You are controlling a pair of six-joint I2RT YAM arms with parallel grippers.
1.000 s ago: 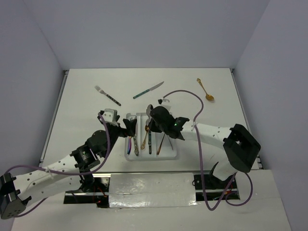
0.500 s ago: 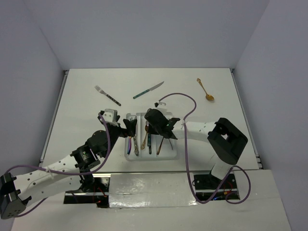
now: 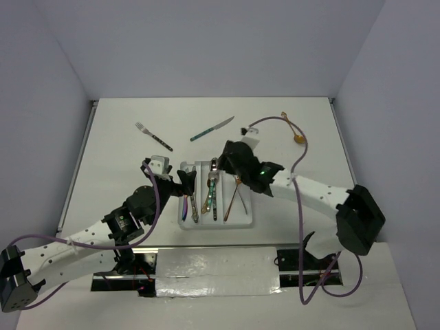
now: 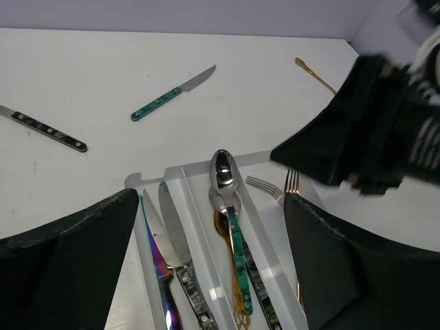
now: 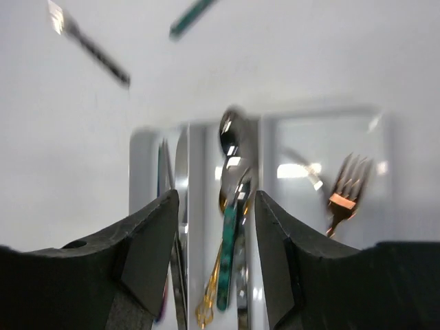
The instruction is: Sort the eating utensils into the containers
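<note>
The white tray (image 3: 243, 214) holds the containers side by side. Its left one has an iridescent knife (image 4: 159, 265) and a silver knife (image 4: 175, 237). A teal-handled spoon (image 4: 234, 227) lies in the middle one on top of a gold spoon (image 4: 236, 289). In the right one are a silver fork (image 4: 265, 187) and a copper fork (image 5: 342, 192). My right gripper (image 3: 224, 159) (image 5: 216, 199) is open above the teal-handled spoon (image 5: 230, 230), clear of it. My left gripper (image 3: 185, 180) (image 4: 211, 197) hangs wide open over the tray's left side, holding nothing.
Loose on the table beyond the tray lie a dark-handled fork (image 3: 152, 136), a teal-handled knife (image 3: 212, 128) and a gold spoon (image 3: 294, 128) at the far right. Walls close in the table on three sides. The right arm's purple cable (image 3: 289, 148) loops over the table.
My right gripper has opened and let go of the teal-handled spoon, which now lies in the middle compartment. The gripper has risen a little. The left arm has stayed put.
</note>
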